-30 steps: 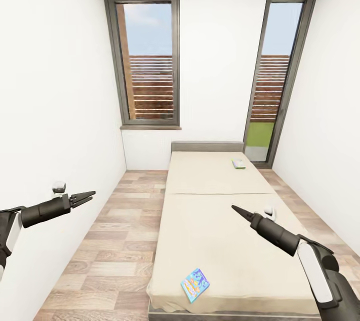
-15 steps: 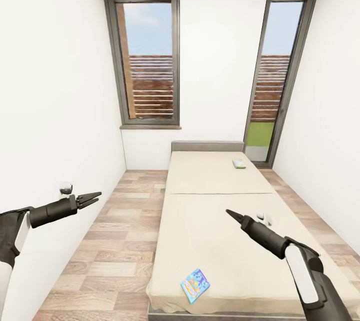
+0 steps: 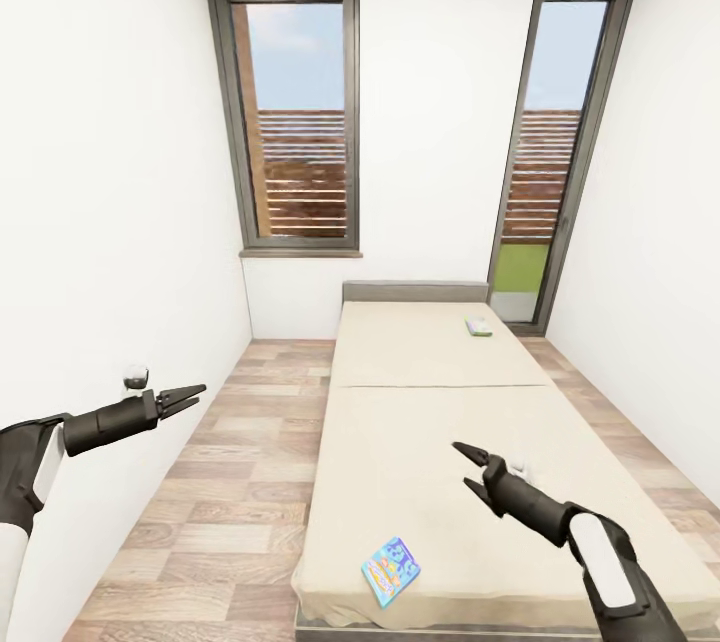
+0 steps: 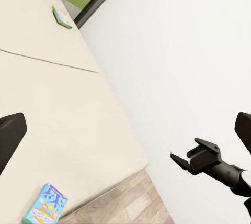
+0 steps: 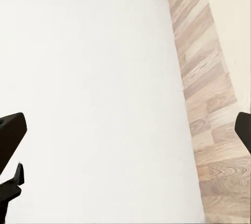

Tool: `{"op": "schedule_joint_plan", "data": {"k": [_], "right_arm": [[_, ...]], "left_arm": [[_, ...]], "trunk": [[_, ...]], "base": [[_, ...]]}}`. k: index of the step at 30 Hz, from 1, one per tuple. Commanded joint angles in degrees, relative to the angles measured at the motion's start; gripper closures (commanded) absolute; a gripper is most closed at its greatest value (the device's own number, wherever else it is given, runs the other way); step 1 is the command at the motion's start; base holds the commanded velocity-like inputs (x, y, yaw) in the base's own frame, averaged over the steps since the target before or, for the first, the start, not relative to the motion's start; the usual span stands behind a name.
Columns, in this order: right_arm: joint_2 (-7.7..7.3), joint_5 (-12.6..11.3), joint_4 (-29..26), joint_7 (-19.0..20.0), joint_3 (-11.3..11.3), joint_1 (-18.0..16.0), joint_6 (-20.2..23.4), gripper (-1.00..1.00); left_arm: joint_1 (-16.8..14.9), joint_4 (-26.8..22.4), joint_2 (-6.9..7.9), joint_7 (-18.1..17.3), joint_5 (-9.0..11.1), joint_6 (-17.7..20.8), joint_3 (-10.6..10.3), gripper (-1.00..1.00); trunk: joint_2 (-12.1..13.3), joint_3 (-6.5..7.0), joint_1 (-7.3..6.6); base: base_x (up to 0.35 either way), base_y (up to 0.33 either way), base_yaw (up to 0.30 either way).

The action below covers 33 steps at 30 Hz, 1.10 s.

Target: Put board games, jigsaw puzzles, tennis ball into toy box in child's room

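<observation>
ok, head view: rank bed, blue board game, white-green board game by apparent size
1. bed, by far the largest.
2. blue board game, near the foot of the bed.
3. white-green board game, up by the headboard.

The order of 2 and 3 is unsure: the blue one lies closer to the camera.

The right tool [image 3: 466, 466] has lowered and its jaws parted.

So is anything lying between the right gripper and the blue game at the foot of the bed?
Nothing visible: only bare mattress separates the open right gripper from the blue game on the bed.
</observation>
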Motion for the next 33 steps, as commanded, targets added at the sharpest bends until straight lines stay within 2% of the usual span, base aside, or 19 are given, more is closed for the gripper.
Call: {"op": "schedule_joint_plan", "data": {"k": [1,4,8,20,33], "right_arm": [[-0.08,-0.9,0.4,0.2,-0.3,-0.1,1.1,-1.00],[-0.54,-3.9,1.4,0.2,-1.0,-0.4,3.8,-1.00],[-0.69,-4.8,1.6,0.5,-1.2,-0.4,4.5,-1.00],[-0.50,-5.2,1.6,3.9,-1.3,-0.4,4.2,-1.00],[0.20,-5.1,1.2,4.3,-1.1,-0.3,4.1,-1.00]], "left_arm": [[-0.1,0.0,0.00,-0.1,0.1,0.6,0.0,-1.00],[-0.1,0.0,0.00,0.1,0.1,0.6,0.0,-1.00],[-0.1,0.0,-0.05,0.2,0.1,0.5,0.0,-1.00],[-0.1,0.0,-0.09,0.3,0.1,0.5,0.0,-1.00],[-0.1,0.0,-0.09,0.2,0.1,0.5,0.0,-1.00]], "trunk": [[-0.5,-0.29,0.25],[-1.7,-0.83,0.90],[-3.3,-1.55,1.78],[-8.1,-3.70,4.42],[-13.3,-6.04,7.27]], "base": [[0.000,0.000,0.000],[0.000,0.000,0.000],[0.000,0.000,0.000],[0.000,0.000,0.000],[0.000,0.000,0.000]]}}
